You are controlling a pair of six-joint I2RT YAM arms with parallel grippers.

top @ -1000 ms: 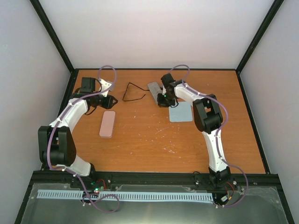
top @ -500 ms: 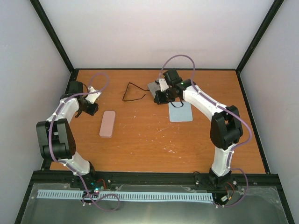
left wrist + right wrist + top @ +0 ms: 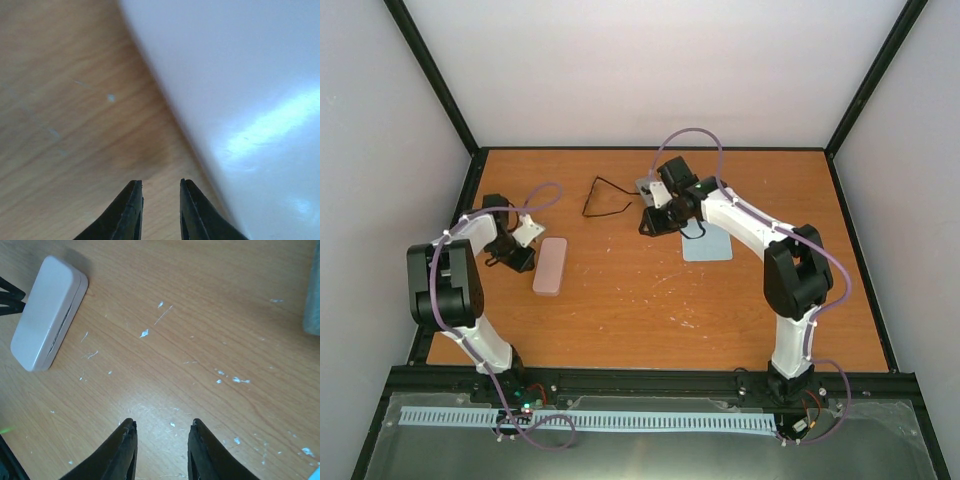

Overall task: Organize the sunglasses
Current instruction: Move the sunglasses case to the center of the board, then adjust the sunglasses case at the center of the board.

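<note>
The sunglasses (image 3: pixel 605 197) are a thin black outline lying on the table at the back centre, with neither gripper touching them. My right gripper (image 3: pixel 649 224) hangs just right of them over bare wood. In its wrist view the right gripper (image 3: pixel 161 423) is open with nothing between the fingers. Low at the left, my left gripper (image 3: pixel 523 260) points at the pink case (image 3: pixel 551 265) beside it. In the left wrist view the left gripper (image 3: pixel 161 184) has its jaws a narrow gap apart and empty, and a pale smooth surface (image 3: pixel 250 100) fills the right side.
A grey case (image 3: pixel 645 185) lies behind the right wrist, partly hidden. A light-blue cloth (image 3: pixel 708 244) lies under the right forearm. The right wrist view shows the pink case (image 3: pixel 47 312) at upper left. Black frame rails and white walls bound the table.
My left arm swung from the back left forward to the pink case, and its jaws narrowed. The right gripper moved left off the grey case and opened.
</note>
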